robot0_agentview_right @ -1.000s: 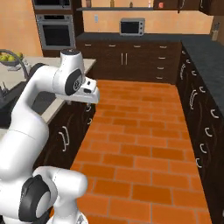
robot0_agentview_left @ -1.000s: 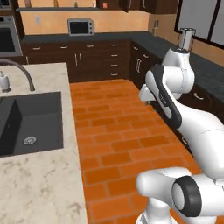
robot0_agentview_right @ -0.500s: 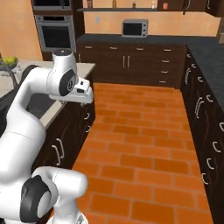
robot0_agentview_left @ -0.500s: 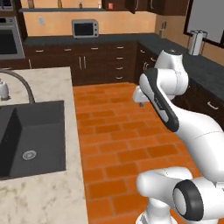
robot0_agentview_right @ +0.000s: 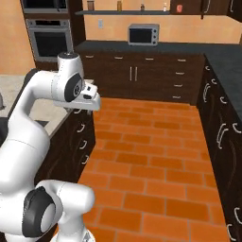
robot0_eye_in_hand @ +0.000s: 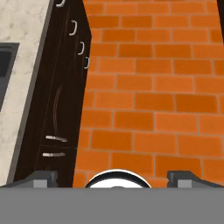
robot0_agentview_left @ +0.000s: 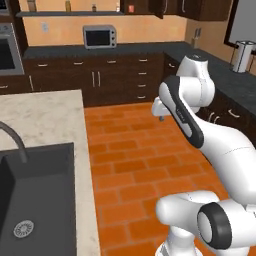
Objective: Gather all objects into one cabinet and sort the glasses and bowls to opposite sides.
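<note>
Starting nearest: where was the pincer? — Mara

It hung off the long side of the island counter, pointing down at the brick floor. Its fingertips stood wide apart with nothing between them. — Jon

And what lay on the counter itself? — Mara

A dark sink was sunk into the pale stone near the camera, with a curved faucet at its rim. Below the counter's edge, the dark cupboard front showed small metal handles. — Jon

What lay past the counter's far end? — Mara

More brick floor, then a row of dark base cabinets under a black worktop. A built-in oven stood to the left of that row, and a microwave sat on the worktop. A steel canister stood on the side worktop, across the floor from the counter. — Jon

Where was the wall shelf? — Mara

Farthest from the counter, high on the orange back wall. It was a long, flat, dark board without doors. Several small things stood spaced along it, with a small orange-red thing past its right end. They were too small to name. — Jon
</note>
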Controlling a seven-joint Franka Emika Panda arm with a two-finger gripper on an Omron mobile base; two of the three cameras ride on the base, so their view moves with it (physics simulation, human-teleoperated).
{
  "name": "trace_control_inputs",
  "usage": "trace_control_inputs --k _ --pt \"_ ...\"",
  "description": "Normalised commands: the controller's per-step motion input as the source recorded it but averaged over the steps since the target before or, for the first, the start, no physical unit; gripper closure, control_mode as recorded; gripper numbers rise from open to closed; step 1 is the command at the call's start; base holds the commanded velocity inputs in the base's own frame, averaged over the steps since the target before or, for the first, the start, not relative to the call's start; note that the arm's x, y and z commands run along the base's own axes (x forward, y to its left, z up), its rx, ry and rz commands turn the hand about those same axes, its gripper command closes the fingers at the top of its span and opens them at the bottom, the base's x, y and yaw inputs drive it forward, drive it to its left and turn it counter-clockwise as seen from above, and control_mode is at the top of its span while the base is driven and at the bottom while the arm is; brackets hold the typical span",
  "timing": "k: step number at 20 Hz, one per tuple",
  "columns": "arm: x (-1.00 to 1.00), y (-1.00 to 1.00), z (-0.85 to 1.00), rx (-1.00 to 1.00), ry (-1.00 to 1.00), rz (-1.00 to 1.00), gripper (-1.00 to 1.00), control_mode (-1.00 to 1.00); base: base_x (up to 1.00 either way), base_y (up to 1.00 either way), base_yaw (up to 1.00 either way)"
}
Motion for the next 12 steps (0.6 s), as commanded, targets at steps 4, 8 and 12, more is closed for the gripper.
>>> trace_control_inputs --k 4,8,12 --pt "0.00 0.00 0.00 0.00 0.00 0.00 -1.00 1.00 1.00 -0.14 0.00" --pt "0.00 0.00 0.00 0.00 0.00 0.00 -1.00 1.00 1.00 -0.14 0.00" --pt "0.00 0.00 0.00 0.00 0.00 0.00 -1.00 1.00 1.00 -0.16 0.00"
